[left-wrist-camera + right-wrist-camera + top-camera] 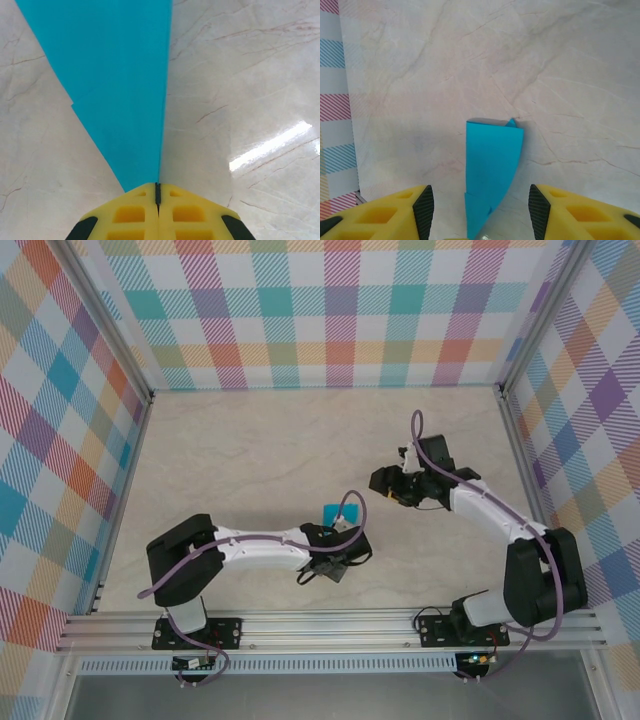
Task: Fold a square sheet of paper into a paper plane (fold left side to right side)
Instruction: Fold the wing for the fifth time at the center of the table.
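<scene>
From above, the paper plane (331, 512) lies in the middle of the counter (250, 450). It is half hidden under the left pincer (340, 533), whose tips are hard to see. A purple cable (352, 502) loops over it. The right pincer (390, 484) hangs near, too dark to make out.

Left wrist: the left pincer (158, 197) is closed tight on the paper plane's (125, 90) sharp end. The far end is cut off.

Right wrist: the right pincer (480, 200) is open and holds nothing. The paper plane (492, 155) lies past its yellow fingers (425, 205), with the near end cut off. A checked wall (335, 100) stands on the left.
</scene>
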`<state>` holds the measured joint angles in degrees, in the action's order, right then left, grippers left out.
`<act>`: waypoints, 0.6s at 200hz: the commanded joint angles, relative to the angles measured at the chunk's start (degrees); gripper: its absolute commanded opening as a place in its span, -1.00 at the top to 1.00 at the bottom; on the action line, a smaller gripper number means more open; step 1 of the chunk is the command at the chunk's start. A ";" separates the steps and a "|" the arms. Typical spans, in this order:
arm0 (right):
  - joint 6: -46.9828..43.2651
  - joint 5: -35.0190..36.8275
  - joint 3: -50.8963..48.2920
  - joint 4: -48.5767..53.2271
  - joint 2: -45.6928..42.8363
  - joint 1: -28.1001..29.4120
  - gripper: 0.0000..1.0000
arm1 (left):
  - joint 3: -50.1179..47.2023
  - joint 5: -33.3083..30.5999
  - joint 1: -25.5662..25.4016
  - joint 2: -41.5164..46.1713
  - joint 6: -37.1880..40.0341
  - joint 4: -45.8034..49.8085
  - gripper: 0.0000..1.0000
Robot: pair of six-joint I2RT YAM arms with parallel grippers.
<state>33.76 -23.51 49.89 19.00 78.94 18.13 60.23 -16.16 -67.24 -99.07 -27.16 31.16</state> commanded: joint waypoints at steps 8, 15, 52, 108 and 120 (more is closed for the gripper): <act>-3.17 1.98 -4.75 2.71 -3.71 -0.20 -0.12 | -4.39 7.78 3.80 5.60 -2.70 -8.39 0.95; -3.15 1.51 -5.92 2.02 -4.55 -0.24 -0.12 | -5.47 9.22 4.60 6.39 -3.32 -10.10 0.95; -2.91 -2.42 -11.62 -2.06 -5.73 -0.20 -0.12 | -10.94 15.54 8.69 9.09 -6.49 -19.53 1.00; 0.63 -8.70 -18.16 -14.13 -4.21 0.61 -0.12 | -17.87 21.47 12.44 10.66 -12.32 -31.00 1.00; 1.67 -9.24 -18.55 -16.48 -3.26 1.39 -0.11 | -19.40 22.19 12.87 11.00 -13.74 -34.05 1.00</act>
<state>33.23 -28.99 32.40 10.59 74.32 18.31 43.38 2.63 -55.66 -90.13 -36.71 5.23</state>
